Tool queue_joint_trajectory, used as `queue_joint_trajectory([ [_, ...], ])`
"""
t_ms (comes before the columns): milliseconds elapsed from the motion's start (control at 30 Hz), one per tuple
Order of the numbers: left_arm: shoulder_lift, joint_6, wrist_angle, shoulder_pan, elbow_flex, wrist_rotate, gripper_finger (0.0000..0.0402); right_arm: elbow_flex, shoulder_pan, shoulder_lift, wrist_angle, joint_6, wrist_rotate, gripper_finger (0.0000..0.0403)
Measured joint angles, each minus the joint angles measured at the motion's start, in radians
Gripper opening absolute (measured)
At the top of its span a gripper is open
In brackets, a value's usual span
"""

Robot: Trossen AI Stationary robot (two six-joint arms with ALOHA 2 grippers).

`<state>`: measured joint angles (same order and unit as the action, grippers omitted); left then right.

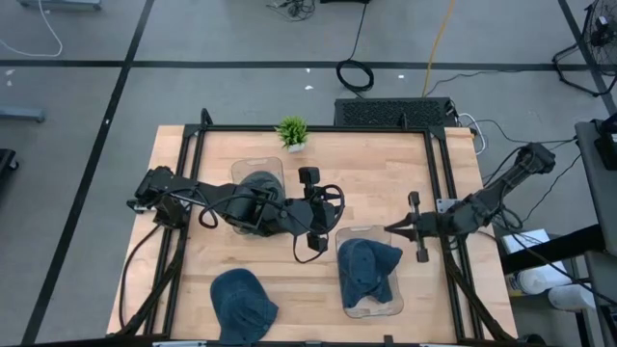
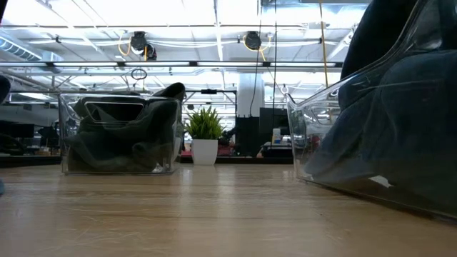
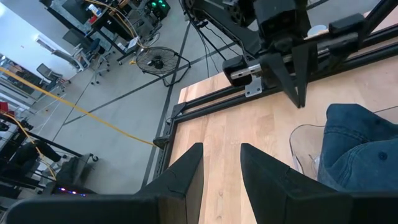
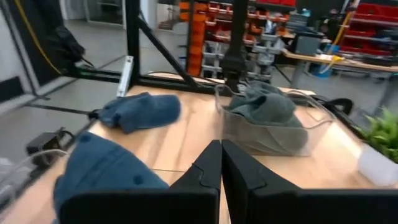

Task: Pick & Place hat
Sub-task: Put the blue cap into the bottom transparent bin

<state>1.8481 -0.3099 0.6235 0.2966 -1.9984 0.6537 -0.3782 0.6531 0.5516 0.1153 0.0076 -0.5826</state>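
Observation:
A blue hat (image 1: 369, 270) lies in a clear bin (image 1: 386, 306) at the table's near right. A second blue hat (image 1: 241, 304) rests flat on the wood near the front edge. A grey hat (image 4: 264, 106) fills another clear bin (image 2: 118, 135) at the far left, under my left arm. My left gripper (image 3: 221, 148) hangs open above the table's middle (image 1: 328, 217), pointing toward the right edge, with nothing between its fingers. My right gripper (image 1: 391, 229) is shut and empty, level, just right of the blue hat's bin and above it.
A small potted plant (image 1: 292, 132) stands at the far edge. A black metal frame (image 1: 443, 173) runs along the table's sides. Bare wood (image 1: 289, 280) lies between the loose blue hat and the near bin.

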Motion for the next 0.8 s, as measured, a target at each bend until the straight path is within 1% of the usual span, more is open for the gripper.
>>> queue_joint_trajectory([
  [100,0.0,0.0,0.0,0.0,0.0,0.0,0.0115,0.0,-0.005,-0.018,-0.004,0.004,0.038,0.0],
  [333,0.0,0.0,0.0,0.0,0.0,0.0,0.0115,0.0,-0.006,-0.035,-0.02,-0.035,0.035,0.0],
  [800,0.0,0.0,0.0,0.0,0.0,0.0,0.0115,0.001,-0.006,-0.039,-0.019,-0.029,0.035,0.0],
])
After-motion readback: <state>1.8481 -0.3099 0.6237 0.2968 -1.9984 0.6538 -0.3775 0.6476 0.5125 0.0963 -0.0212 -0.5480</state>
